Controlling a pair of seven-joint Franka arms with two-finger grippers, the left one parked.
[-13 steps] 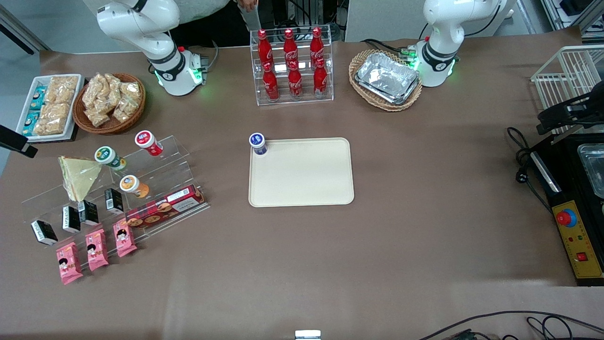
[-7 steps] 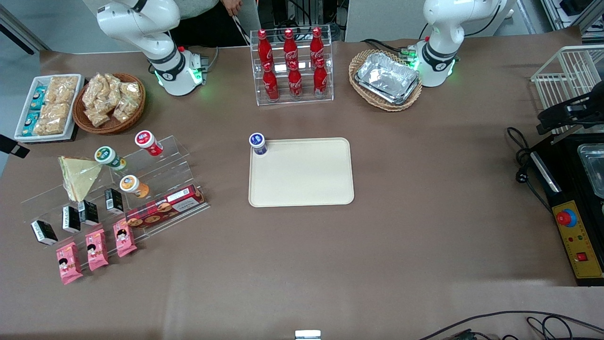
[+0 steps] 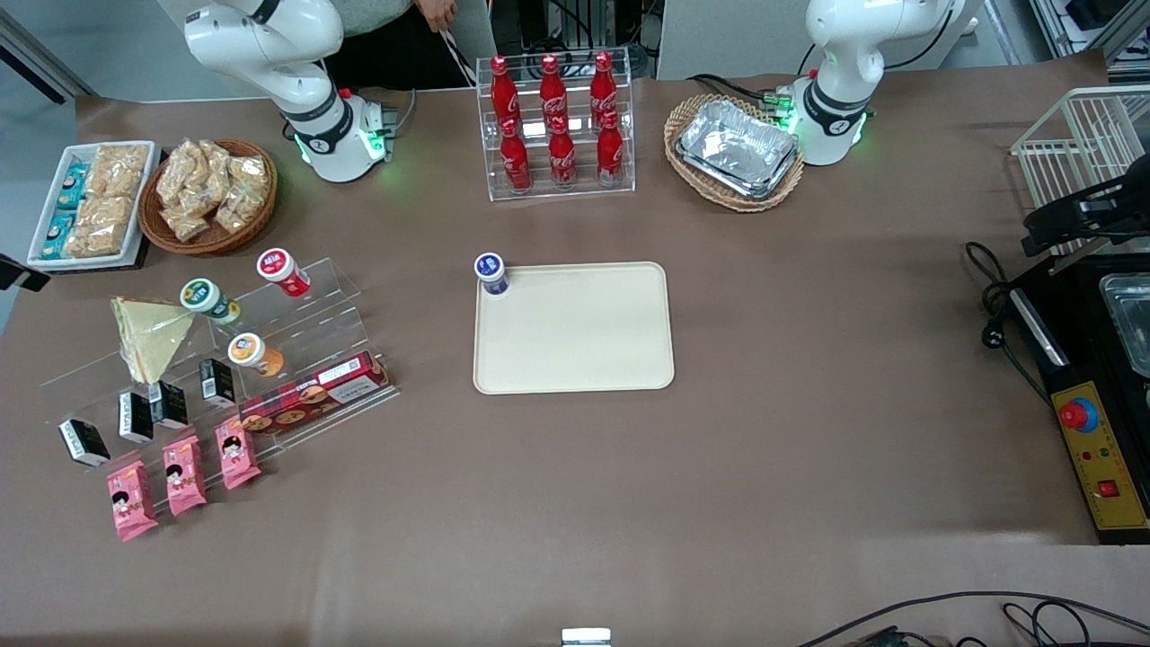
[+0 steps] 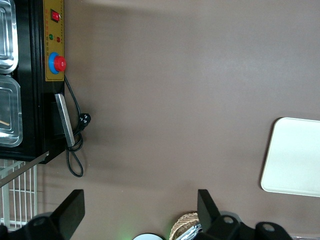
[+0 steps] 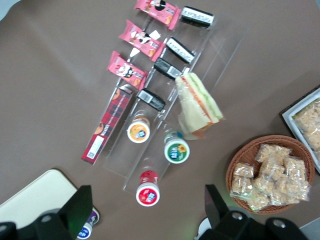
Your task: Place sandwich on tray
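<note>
The sandwich point(image 3: 151, 337), a pale triangle in clear wrap, leans on the upper step of a clear acrylic stand point(image 3: 296, 346) toward the working arm's end of the table. In the right wrist view the sandwich point(image 5: 200, 105) shows its red, green and orange edge. The cream-beige tray point(image 3: 575, 328) lies flat at the table's middle; its corner shows in the right wrist view point(image 5: 30, 197). My right gripper point(image 5: 147, 210) is open and empty, high above the stand and apart from the sandwich. Only a dark bit of it point(image 3: 13, 271) shows in the front view.
The stand also holds a red-lid cup point(image 5: 148, 192), a green-lid cup point(image 5: 176, 151), an orange-lid cup point(image 5: 139, 131), black packets and a red cookie box point(image 3: 310, 395). Pink snack packets point(image 3: 184, 472) lie in front of it. A blue-lid cup point(image 3: 491, 272) stands at the tray's corner. A wicker basket of snacks point(image 3: 208, 193) is nearby.
The dark part of my right gripper at the front view's edge has slid further out of the picture. The sandwich, tray and other things have not moved.
</note>
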